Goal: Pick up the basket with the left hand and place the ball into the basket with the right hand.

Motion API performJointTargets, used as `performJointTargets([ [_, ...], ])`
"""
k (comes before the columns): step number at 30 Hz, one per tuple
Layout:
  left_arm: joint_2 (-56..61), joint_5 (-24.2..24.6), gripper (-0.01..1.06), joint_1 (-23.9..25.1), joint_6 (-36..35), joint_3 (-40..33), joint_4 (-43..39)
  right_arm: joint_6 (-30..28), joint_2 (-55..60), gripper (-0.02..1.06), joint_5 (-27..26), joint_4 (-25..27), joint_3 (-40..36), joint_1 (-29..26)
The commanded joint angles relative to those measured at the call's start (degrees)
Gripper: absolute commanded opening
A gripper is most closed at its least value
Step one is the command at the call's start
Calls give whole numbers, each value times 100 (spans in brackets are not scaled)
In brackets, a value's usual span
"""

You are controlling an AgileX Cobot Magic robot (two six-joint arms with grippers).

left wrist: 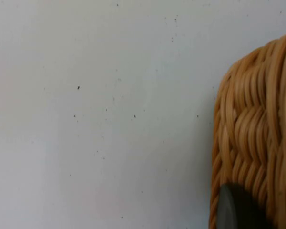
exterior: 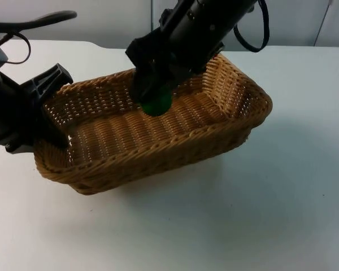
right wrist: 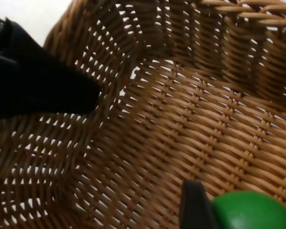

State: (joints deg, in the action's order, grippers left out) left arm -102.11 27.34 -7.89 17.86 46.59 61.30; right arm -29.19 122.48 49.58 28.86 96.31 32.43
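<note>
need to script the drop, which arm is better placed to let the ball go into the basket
Right. The right gripper holds the green ball above the wicker basket, inside its rim. The left gripper is clamped on the basket's end wall, keeping it lifted.

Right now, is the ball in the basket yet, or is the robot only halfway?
More than halfway. Done: the left gripper holds the woven tan wicker basket by its end rim, one end tilted up. In hand: the right gripper holds the green round ball over the basket's inside. Left: open the jaws so the ball lands inside.
</note>
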Motion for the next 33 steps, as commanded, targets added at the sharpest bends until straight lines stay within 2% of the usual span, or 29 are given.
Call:
performJointTargets([
  [1, 77, 99, 0, 12, -30, -4, 113, -17, 105, 0, -70, -8, 50, 22],
  [9, 77, 99, 0, 12, -30, -4, 113, -17, 206, 1, -178, -47, 50, 22],
  [11, 77, 99, 0, 12, -30, -4, 113, -17, 206, 11, -205, -47, 50, 22],
  [13, 77, 99, 0, 12, -30, -4, 113, -17, 206, 30, -264, -47, 50, 22],
  [14, 77, 99, 0, 12, -30, -4, 113, -17, 206, 30, -264, -47, 50, 22],
  [17, 77, 99, 0, 12, -30, -4, 113, 79, 206, 58, -450, -47, 50, 22],
  [18, 77, 99, 0, 12, -30, -4, 113, 86, 206, 62, -528, -47, 50, 22],
  [21, 77, 99, 0, 12, -30, -4, 113, 92, 189, 65, -635, -23, 50, 22],
  [25, 77, 99, 0, 12, -30, -4, 113, 269, -42, 63, -670, -145, 166, 5],
  [27, 77, 99, 0, 12, -30, -4, 113, 294, -247, 54, -464, -214, 358, 5],
  [28, 77, 99, 0, 12, -30, -4, 113, 294, -247, 54, -464, -214, 358, 5],
  [29, 77, 99, 0, 12, -30, -4, 113, 294, -389, 43, -337, -214, 462, 5],
  [32, 77, 68, 0, 12, -30, -4, 113, 294, -904, 2, -47, -227, 758, 5],
  [33, 77, 68, 0, 12, -30, -4, 113, 294, -904, 2, -47, -227, 758, 5],
])
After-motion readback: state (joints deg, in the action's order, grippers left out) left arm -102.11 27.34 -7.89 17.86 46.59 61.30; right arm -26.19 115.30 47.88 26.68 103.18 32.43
